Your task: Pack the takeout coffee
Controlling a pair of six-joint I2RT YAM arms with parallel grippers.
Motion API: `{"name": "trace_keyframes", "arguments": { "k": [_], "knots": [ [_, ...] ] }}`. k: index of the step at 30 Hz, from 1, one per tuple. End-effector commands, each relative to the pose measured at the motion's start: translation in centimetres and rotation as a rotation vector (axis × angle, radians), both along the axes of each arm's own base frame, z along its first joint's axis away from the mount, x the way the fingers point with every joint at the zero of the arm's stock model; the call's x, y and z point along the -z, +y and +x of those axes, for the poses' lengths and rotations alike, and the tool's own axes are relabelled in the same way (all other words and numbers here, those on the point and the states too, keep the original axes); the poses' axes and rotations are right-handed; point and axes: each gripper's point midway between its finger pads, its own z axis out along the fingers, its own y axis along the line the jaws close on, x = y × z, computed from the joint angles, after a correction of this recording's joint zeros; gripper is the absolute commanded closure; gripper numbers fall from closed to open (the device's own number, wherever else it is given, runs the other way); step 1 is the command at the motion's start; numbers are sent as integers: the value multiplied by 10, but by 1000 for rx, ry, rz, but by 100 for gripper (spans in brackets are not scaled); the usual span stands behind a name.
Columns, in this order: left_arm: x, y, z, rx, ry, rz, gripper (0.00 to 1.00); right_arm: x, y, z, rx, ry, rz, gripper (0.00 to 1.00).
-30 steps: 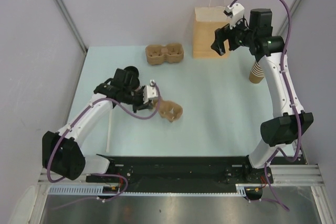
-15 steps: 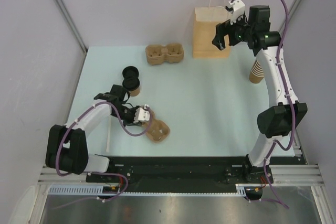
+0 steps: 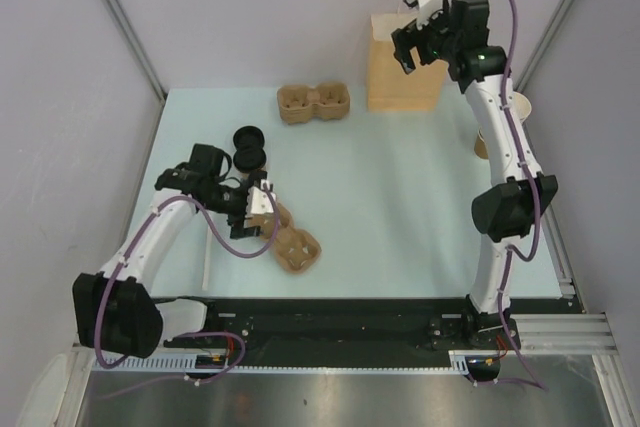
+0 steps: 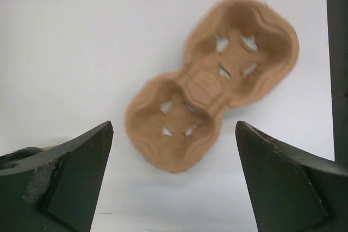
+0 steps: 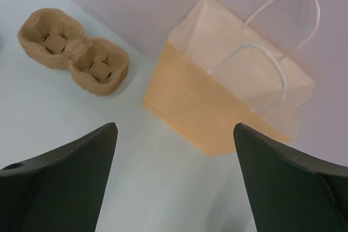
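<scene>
L gripper (image 4: 174,127) is spread wide w/ nothing in it, hanging over a pulp tray (image 4: 212,82) near the front-left of the table (image 3: 400,197). The black-lidded cup (image 3: 249,152) sits just behind my L wrist, toward the left edge, untouched. R gripper (image 5: 175,127) is also spread & empty, up by the paper bag (image 5: 217,96) at the back edge. A 2nd tray (image 5: 73,50) lies left of the bag.
</scene>
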Motion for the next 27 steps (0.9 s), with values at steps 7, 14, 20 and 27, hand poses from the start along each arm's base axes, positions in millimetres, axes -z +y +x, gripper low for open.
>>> {"name": "trace_keyframes", "arguments": {
  "k": [7, 14, 20, 27],
  "knots": [
    [-94, -37, 6, -154, 38, -335, 0, -5, 39, 84, 42, -309, -157, 8],
    [-90, -35, 11, -211, 6, -355, 0, 27, 56, 112, 46, -327, -138, 10],
    [-90, -35, 12, -229, 17, -361, 0, 49, 64, 123, 42, -316, -139, 32],
    [-97, -34, 16, -237, -11, -360, 1, 48, 63, 116, 14, -301, -173, 88]
  ]
}}
